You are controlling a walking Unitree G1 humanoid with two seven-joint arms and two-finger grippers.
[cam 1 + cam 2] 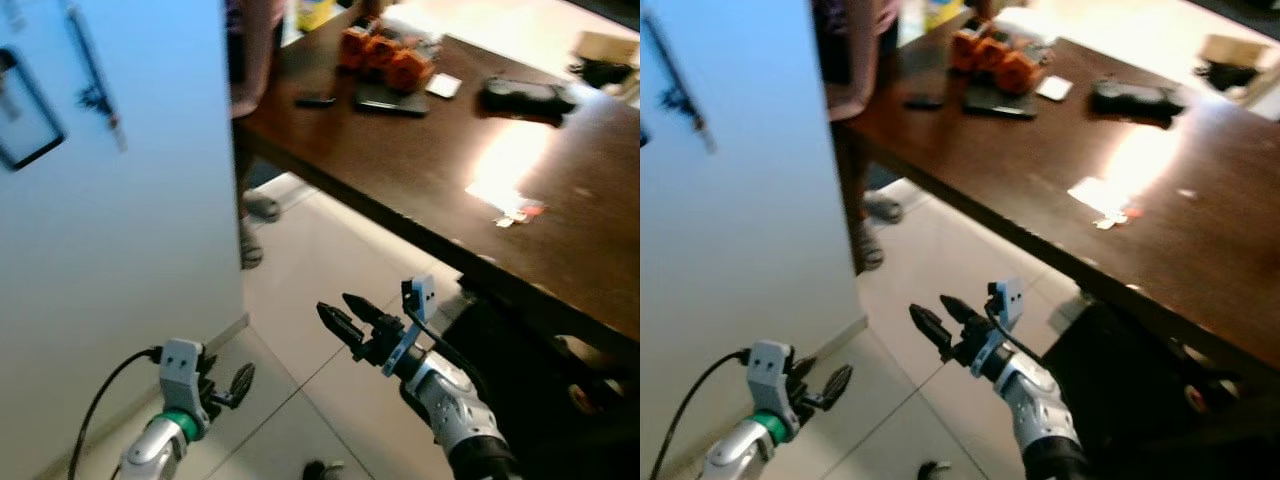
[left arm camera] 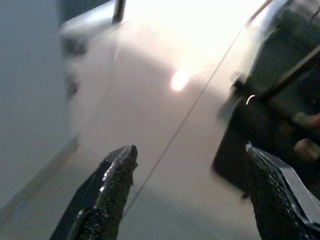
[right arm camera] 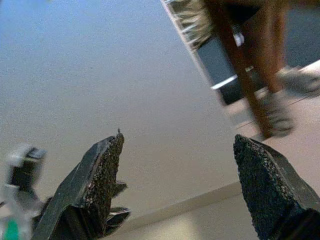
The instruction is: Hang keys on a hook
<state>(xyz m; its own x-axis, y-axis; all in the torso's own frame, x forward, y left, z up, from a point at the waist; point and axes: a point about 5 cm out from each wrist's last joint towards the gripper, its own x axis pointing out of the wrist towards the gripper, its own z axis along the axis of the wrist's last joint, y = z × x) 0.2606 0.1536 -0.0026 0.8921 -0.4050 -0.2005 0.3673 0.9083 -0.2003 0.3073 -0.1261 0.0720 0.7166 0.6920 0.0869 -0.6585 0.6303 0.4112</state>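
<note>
Left of both pairs of jaws: white wall (image 1: 120,250), broad and bare low down. High above the left jaws a thin dark fitting (image 1: 95,85) hangs on it, too blurred to say if it is the hook.

Above and right of the right jaws: dark wood table (image 1: 420,170), its near edge overhanging. Pale tiled floor (image 1: 320,260) lies open ahead of the jaws, the roomiest path. A person's feet (image 1: 255,225) stand beyond, at the table corner.

Right gripper (image 1: 335,305) is raised, fingers apart, holding nothing. Left gripper (image 1: 238,385) sits lower near the wall, fingers also apart and empty.

A small red-and-white item (image 1: 518,212) lies on the tabletop, well above and right of the right jaws. It may be the keys, but I cannot confirm this. If so, expect them to be light, hard, loose and slippery on polished wood. Best pinched at the ring or tag. Mind the table edge on approach.
</note>
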